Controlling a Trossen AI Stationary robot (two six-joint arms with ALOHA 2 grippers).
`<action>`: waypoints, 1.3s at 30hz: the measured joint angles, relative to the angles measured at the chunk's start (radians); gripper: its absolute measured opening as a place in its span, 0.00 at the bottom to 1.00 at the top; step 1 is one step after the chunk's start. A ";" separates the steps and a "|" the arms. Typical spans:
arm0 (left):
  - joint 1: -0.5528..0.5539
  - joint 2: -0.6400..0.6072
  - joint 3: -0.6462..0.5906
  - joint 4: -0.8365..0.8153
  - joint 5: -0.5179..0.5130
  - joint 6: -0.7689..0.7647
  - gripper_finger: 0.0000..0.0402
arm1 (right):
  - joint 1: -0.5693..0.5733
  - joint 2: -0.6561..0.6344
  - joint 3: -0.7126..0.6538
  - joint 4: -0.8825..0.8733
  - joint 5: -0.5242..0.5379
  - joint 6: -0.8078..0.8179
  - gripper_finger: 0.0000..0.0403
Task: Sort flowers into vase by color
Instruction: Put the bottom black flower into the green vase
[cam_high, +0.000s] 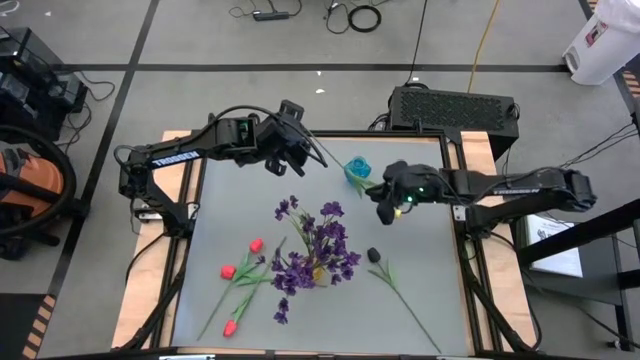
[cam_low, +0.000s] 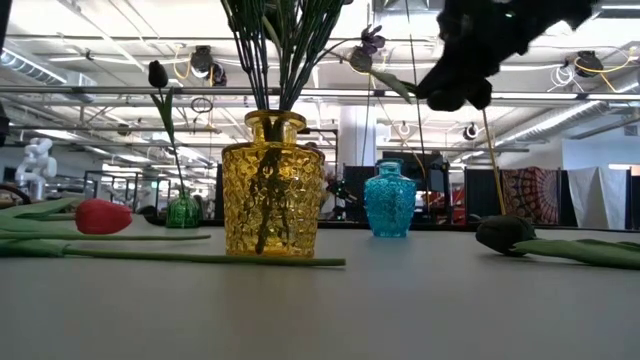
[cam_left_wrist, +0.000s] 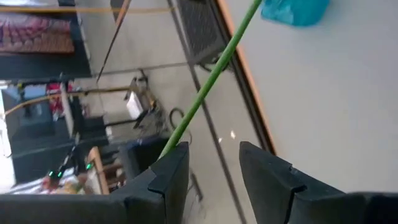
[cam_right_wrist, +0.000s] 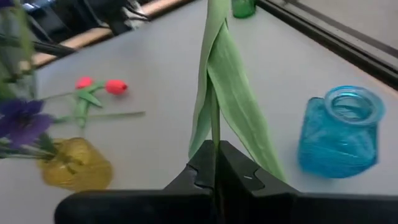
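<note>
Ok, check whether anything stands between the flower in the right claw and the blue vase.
Nothing visible does. The right claw is shut on the flower by its green stem, and only bare table lies between it and the blue vase close by. The left claw is open, farther off.

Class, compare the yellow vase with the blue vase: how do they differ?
The yellow vase is amber and looks wider and taller; the blue vase is turquoise and looks smaller. The yellow vase holds purple flowers; the blue vase looks empty. Both are textured glass, standing upright on the table.
</note>
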 joint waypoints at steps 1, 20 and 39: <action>-0.002 0.000 0.000 -0.008 -0.015 -0.001 0.37 | -0.009 0.018 0.026 -0.023 0.011 -0.001 0.00; -0.009 0.000 -0.001 -0.101 -0.145 -0.063 0.37 | -0.302 0.203 0.392 -0.261 -0.004 -0.118 0.00; -0.009 0.000 -0.001 -0.059 -0.149 0.008 0.37 | -0.302 0.441 0.702 -0.379 -0.138 -0.284 0.00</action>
